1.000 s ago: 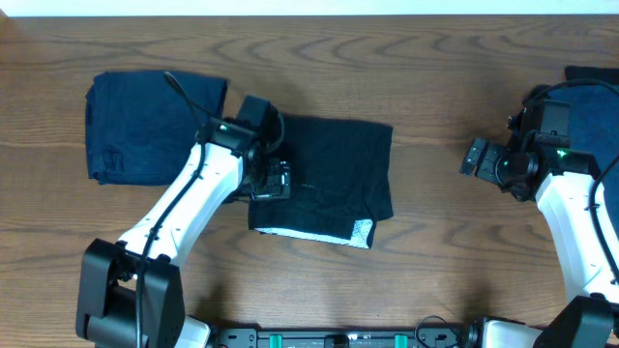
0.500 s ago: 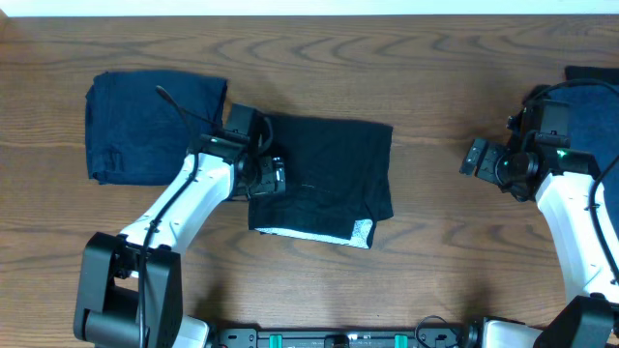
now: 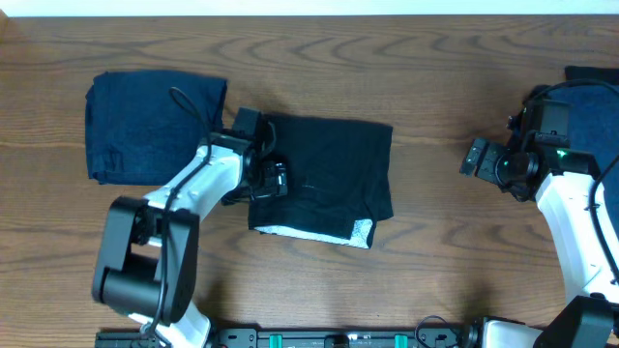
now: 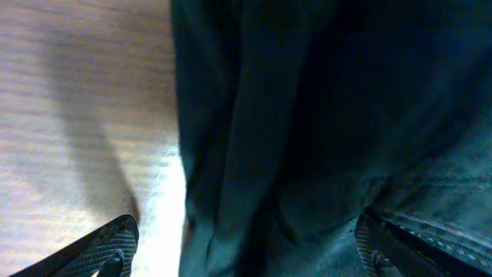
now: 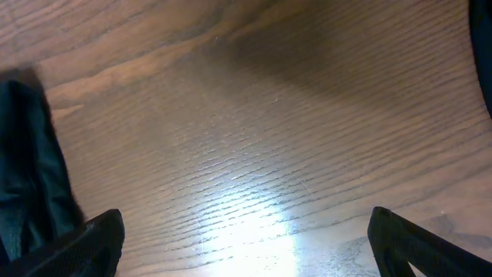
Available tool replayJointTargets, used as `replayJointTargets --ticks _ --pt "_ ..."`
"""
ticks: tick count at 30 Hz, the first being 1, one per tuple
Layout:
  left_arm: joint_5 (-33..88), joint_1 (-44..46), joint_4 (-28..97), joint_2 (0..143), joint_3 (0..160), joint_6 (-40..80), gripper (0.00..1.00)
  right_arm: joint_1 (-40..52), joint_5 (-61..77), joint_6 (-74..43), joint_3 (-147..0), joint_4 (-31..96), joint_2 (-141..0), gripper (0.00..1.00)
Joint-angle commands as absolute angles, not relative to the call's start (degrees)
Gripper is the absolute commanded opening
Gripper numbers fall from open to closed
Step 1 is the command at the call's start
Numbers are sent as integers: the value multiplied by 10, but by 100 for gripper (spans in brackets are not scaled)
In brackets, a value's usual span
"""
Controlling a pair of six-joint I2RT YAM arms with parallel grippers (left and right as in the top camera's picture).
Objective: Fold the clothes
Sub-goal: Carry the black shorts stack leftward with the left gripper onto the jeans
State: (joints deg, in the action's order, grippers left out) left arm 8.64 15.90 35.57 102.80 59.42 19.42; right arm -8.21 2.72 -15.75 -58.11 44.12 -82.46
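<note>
With left hand [image 3: 275, 180] spread wide, empty, low over left edge of black shirt [image 3: 334, 169] mid-tabletop [image 3: 435, 261]: could pinch too many layers if closed here, pull fold apart, or shove it onto navy shirt [image 3: 150, 126] just beside. Right hand [image 3: 474, 157] likewise wide, empty.

The table [image 3: 435, 251] was smooth wood with a marked grain and a low sheen that flared white under the light. The black shirt [image 3: 334, 164] was soft matt cloth, paler along its inner edge. The navy shirt [image 3: 145, 121] was matt cloth too, lightly creased. The left arm [image 3: 206, 181] wore smooth, slightly glossy white plastic; the fingers [image 5: 96, 242] were black and finely ribbed
</note>
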Motion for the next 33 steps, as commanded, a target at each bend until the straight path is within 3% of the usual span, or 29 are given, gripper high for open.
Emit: replayJointTargets --ticks 1,4,5,7,9,12,16,23,33 --pt "86 158 350 1055 593 191 91 -86 19 -156 -585 442 -821 99" --pt "86 158 350 1069 593 191 84 -86 19 -156 -585 442 -821 99" --pt "86 158 351 1072 593 191 75 -86 19 -156 -585 442 -821 99" --pt "86 158 353 1074 593 191 46 -86 19 -156 -585 442 -821 99" --pt "86 158 355 1074 593 191 33 -86 19 -156 -585 442 -821 99" --pt "86 158 357 1074 593 191 26 -86 19 -156 -585 442 -821 99" --pt "86 158 356 1074 593 191 6 -86 19 -156 -585 442 -821 99" --pt "83 158 357 1058 628 176 6 -86 19 -156 -585 442 -821 99" --pt "-12 158 359 989 687 138 6 -86 19 -156 -585 442 -821 99"
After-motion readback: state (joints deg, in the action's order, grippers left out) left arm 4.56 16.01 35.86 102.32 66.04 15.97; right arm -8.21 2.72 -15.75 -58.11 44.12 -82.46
